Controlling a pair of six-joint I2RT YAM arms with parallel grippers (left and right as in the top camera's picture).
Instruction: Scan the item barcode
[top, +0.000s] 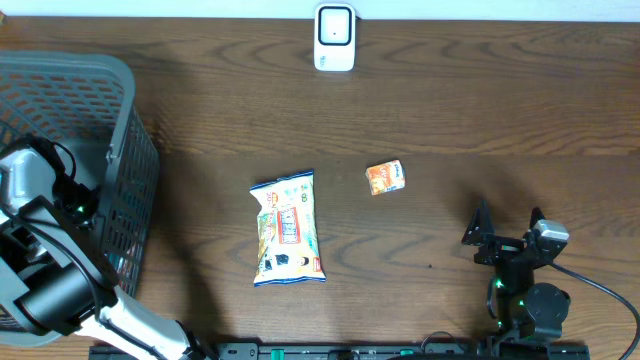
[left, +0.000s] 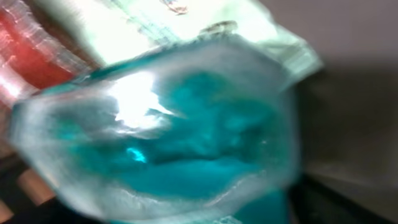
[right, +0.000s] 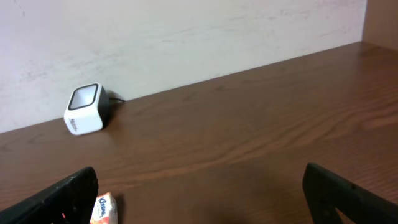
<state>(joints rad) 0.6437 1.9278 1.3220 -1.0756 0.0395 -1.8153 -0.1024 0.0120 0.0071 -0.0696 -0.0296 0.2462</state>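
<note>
Dark wood table (top: 450, 110). My left arm (top: 50, 295) in basket (top: 125, 150) at left, teal packet (left: 174, 143) close (blurred); left gripper, I cannot tell if clamped. Idle right gripper (right: 199, 186) wide apart. I'd grasp squarely, barcode toward far scanner (top: 334, 38).

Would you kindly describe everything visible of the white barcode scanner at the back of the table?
The scanner is a small white box with rounded corners, seemingly glossy plastic. A dark square window fills most of its slanted face, with small dark print below. It stands upright at the far edge of the wooden table, close to the pale wall. A dark cable leaves its rear. Nothing else touches it.
</note>
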